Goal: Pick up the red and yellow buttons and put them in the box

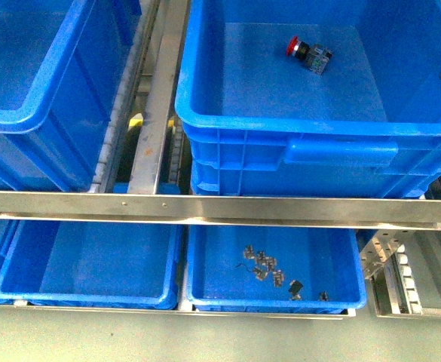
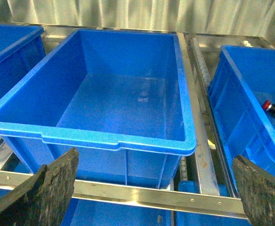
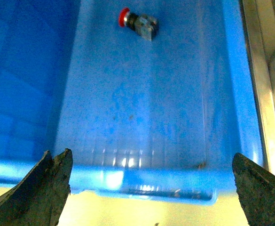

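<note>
A red mushroom-capped push-button switch on a black-grey body (image 1: 308,53) lies on its side on the floor of the large deep blue plastic box (image 1: 341,151), toward the far wall and touching nothing else. No yellow button can be made out. A small yellow patch (image 1: 136,119) shows in the gap between the box and a second large blue plastic bin (image 1: 24,121) to its left, but what it is cannot be told.

The right tool (image 3: 150,155) hovers over the box's near rim, its two dark fingers (image 3: 52,188) spread wide with nothing between them and the red button ahead of it. The left tool (image 2: 156,157) hangs before the second bin, equally wide open and empty; nothing shows inside that bin. Below a metal rail (image 1: 205,205), a shallow blue plastic tray (image 1: 273,305) carries a scatter of small grey metal parts (image 1: 265,268).

With the red button in the box, that half of the job looks done, and the yellow half looks to be the step in hand. The next move calls for finding the yellow button, closing an open tool around its body, and carrying it over the box's thick rim before letting go.
</note>
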